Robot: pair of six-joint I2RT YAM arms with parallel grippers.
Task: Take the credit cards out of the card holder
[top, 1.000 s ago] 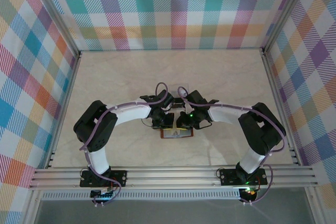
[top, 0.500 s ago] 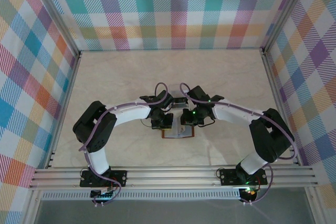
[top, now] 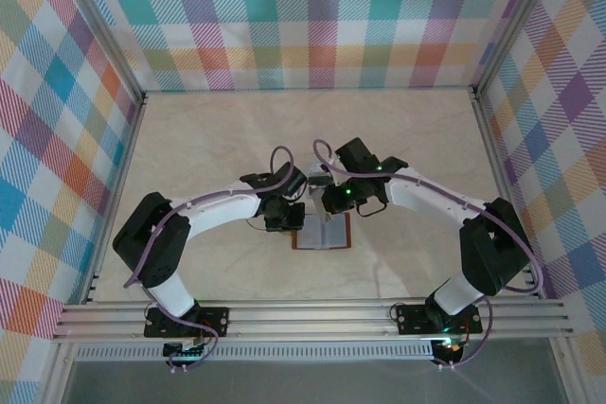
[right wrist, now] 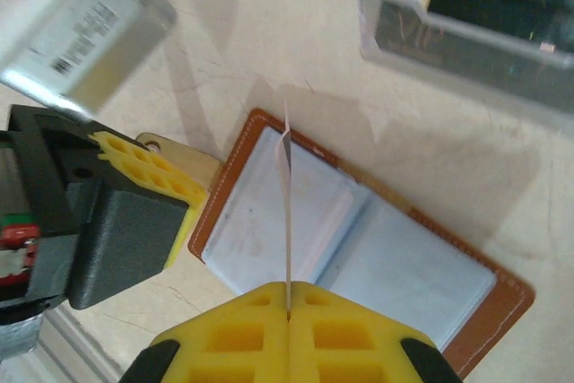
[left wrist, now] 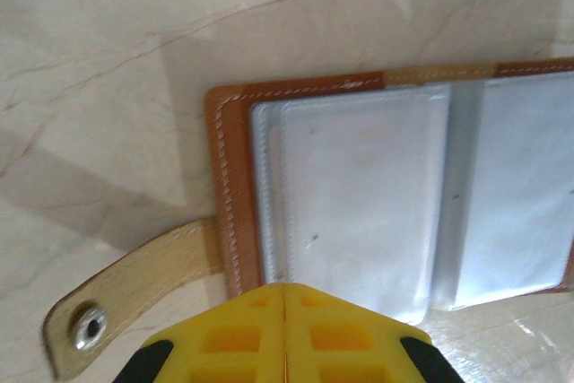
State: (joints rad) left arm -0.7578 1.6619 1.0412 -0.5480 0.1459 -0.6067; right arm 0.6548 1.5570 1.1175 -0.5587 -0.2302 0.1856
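The holder lies open and flat on the table, near its front edge and between the two grippers. Seen from above, its long axis runs left to right and its fold runs front to back. In the right wrist view the same long axis slants from upper left to lower right. Its brown border frames two pale grey-blue pockets, one on each side of the fold. A tan strap sticks out from the short edge on the left gripper's side, angled away from the holder. The strap lies flat and has a metal snap at its tip. The right gripper has its yellow fingers pressed onto a thin pale card. The card is seen edge-on as a fine line running straight out from the fingertips, with its far end over the strap-side half of the holder. Whether that end touches the pocket cannot be told. The left gripper has its fingers pressed together with nothing visible between them. It sits at the holder's short edge, close to the strap corner. A clear box lies on the table beyond the holder, apart from it.
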